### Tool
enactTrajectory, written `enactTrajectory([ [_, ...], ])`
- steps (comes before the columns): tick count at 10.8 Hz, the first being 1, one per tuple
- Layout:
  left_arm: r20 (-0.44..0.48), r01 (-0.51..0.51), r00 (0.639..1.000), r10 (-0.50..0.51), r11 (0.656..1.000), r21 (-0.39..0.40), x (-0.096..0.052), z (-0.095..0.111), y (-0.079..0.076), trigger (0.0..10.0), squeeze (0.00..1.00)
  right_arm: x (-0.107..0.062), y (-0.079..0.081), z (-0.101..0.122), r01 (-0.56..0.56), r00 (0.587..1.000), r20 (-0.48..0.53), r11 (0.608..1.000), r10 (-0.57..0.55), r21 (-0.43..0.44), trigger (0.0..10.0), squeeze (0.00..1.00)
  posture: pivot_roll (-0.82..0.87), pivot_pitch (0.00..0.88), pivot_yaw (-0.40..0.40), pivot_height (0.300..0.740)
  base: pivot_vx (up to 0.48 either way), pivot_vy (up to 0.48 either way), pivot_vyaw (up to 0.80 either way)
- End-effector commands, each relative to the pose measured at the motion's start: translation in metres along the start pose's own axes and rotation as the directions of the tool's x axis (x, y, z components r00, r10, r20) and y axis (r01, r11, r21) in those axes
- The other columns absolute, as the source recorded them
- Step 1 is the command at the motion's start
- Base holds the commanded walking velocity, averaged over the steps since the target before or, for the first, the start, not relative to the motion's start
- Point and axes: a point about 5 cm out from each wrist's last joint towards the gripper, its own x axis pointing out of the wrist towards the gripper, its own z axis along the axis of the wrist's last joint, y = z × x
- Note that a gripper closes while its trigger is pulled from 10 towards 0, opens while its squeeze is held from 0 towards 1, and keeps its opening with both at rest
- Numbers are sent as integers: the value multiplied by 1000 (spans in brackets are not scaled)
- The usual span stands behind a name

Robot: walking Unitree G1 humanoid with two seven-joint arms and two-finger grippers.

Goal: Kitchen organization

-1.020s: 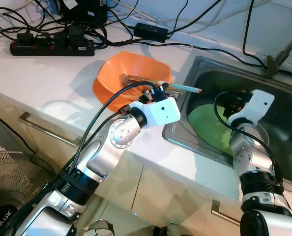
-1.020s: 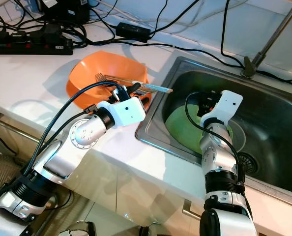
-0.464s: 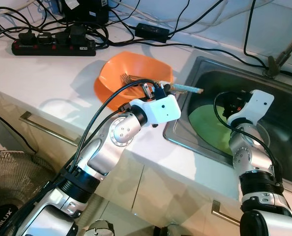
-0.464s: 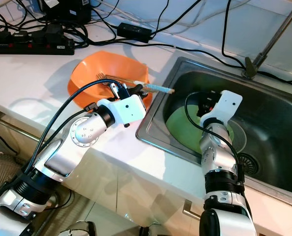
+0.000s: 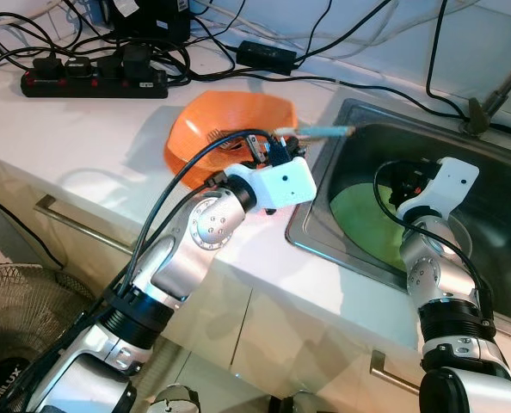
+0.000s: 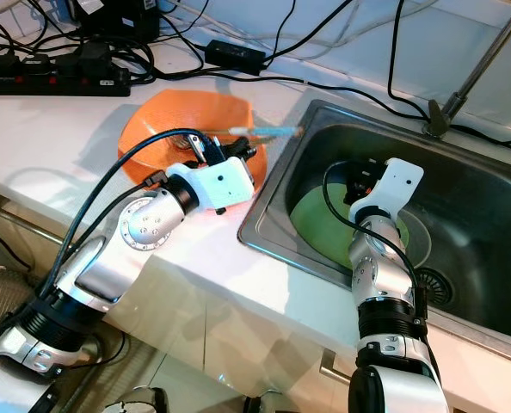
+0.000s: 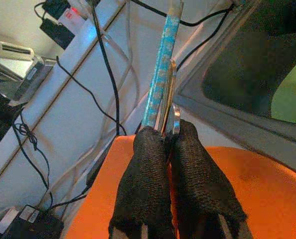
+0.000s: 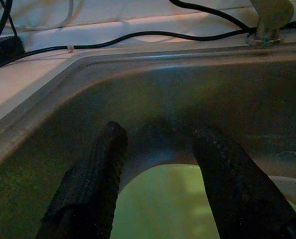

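On the white counter (image 5: 83, 129), an orange bowl (image 5: 204, 129) is seen tilted beside the steel sink (image 5: 384, 146), with a fork (image 5: 217, 138) partly visible inside it. Above the bowl's rim, the left gripper (image 7: 168, 144) is clamped on a blue-handled utensil (image 7: 163, 74) and a metal one lying against it; their handles are pointed out toward the sink's edge. Down in the sink, a green plate (image 6: 320, 228) is laid against the basin floor, and the right gripper (image 8: 158, 164) is held just over it with its fingers (image 8: 95, 174) spread apart and nothing between them. Behind the bowl, a black power strip (image 5: 88, 82) and tangled cables (image 5: 264, 73) are spread along the counter's back. Cabinet fronts with a metal handle (image 5: 66, 219) are seen below the counter.
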Motion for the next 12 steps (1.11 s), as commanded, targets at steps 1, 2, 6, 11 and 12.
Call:
enactTrajectory([
  [1,-1,11,1000,-11,1000,-22,0,1,0,4431,0,2,-2,5,11,1000,18,1000,-11,9,10000,0,34,67,-118,740,0,0,0],
  [2,5,57,998,-57,997,-56,-4,4,0,10000,0,2,-1,4,10,1000,16,1000,-10,9,10000,0,37,67,-119,740,0,0,0],
  [6,5,163,986,-164,977,-136,-13,2,-8,10000,1000,1,-1,1,12,1000,5,1000,-12,10,10000,0,41,68,-117,740,0,0,0],
  [11,-23,198,979,-201,975,-98,-16,-1,-13,10000,0,0,-1,-2,13,1000,-4,1000,-13,12,10000,0,40,70,-118,740,0,0,0],
  [12,-20,191,981,-194,976,-102,-16,0,-12,10000,0,0,-1,-2,12,1000,-5,1000,-12,12,10000,0,40,70,-118,740,0,0,0],
])
